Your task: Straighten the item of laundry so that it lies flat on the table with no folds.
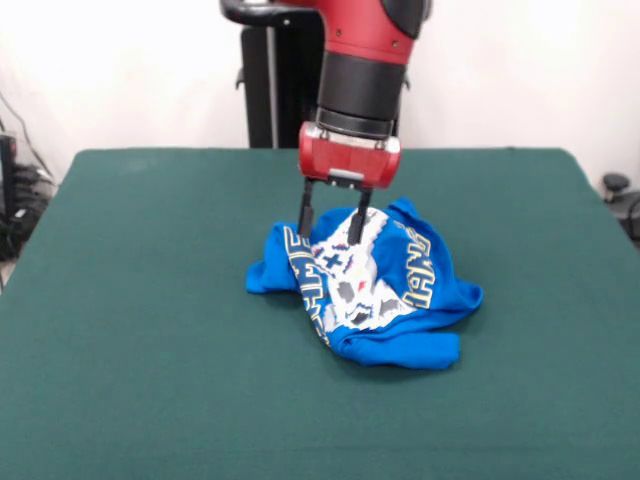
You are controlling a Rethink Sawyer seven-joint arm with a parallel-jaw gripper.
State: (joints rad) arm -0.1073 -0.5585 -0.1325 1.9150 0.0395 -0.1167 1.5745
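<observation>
The table (120, 330), covered in dark green cloth, fills most of the front view. The red and black arm (365, 60) comes down over its middle. Beneath it the blue T-shirt (400, 300) lies near the table's centre in a crumpled heap, its white controller print and yellow-white lettering bunched and folded, the lower hem doubled over. The gripper (330, 232) stands at the heap's upper edge, its two dark fingers (305, 212) spread apart with tips above the cloth.
</observation>
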